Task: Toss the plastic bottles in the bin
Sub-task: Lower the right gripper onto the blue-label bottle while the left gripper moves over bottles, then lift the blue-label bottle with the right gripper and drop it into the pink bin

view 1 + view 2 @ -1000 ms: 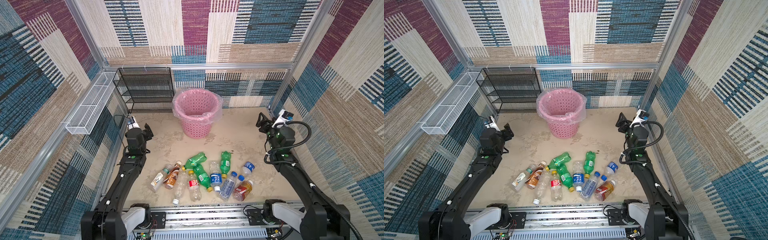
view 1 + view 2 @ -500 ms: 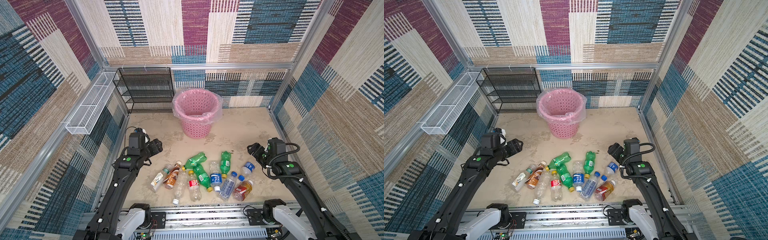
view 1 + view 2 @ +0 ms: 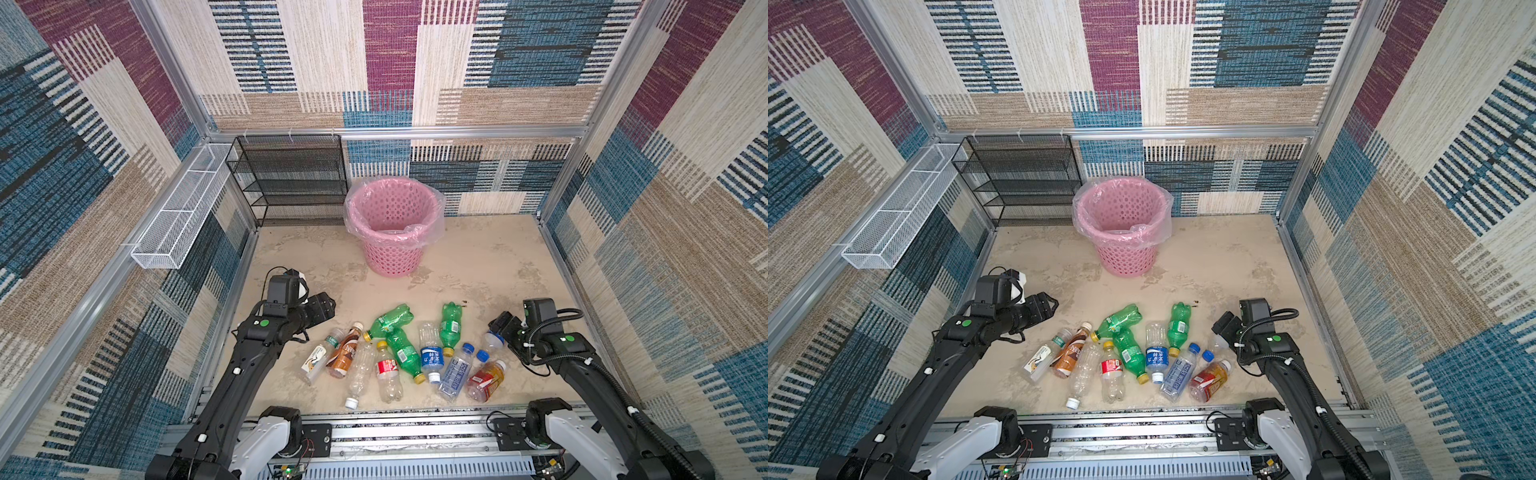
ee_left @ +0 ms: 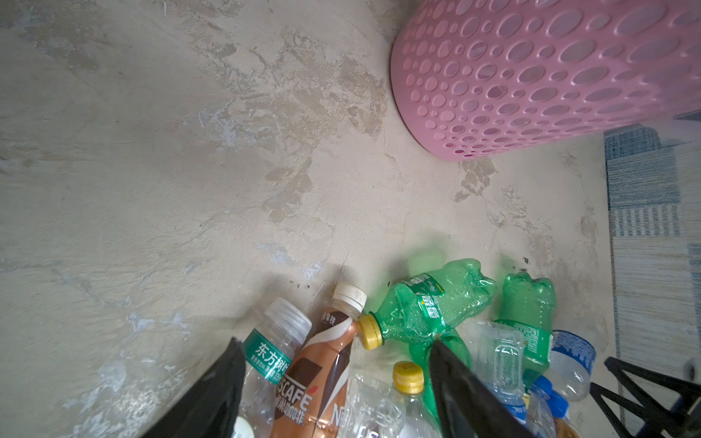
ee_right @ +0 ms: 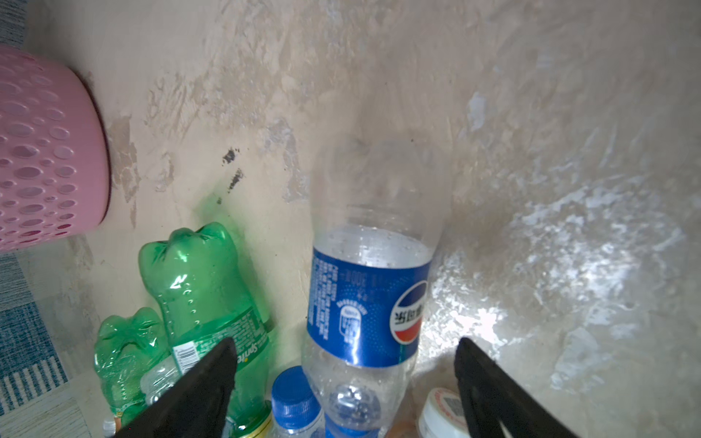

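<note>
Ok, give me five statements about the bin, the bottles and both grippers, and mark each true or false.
1. The pink bin stands upright beside the black mesh rack. True.
2. A green bottle is already in the bin. False: all three green Sprite bottles lie on the floor.
3. The right gripper has open jaws either side of the Pepsi bottle. True.
4. The left gripper is shut on the Nescafé bottle. False: the left gripper is open and holds nothing; the Nescafé bottle lies on the floor.
5. The white wire basket hangs above the floor, left of the rack. True.
</note>
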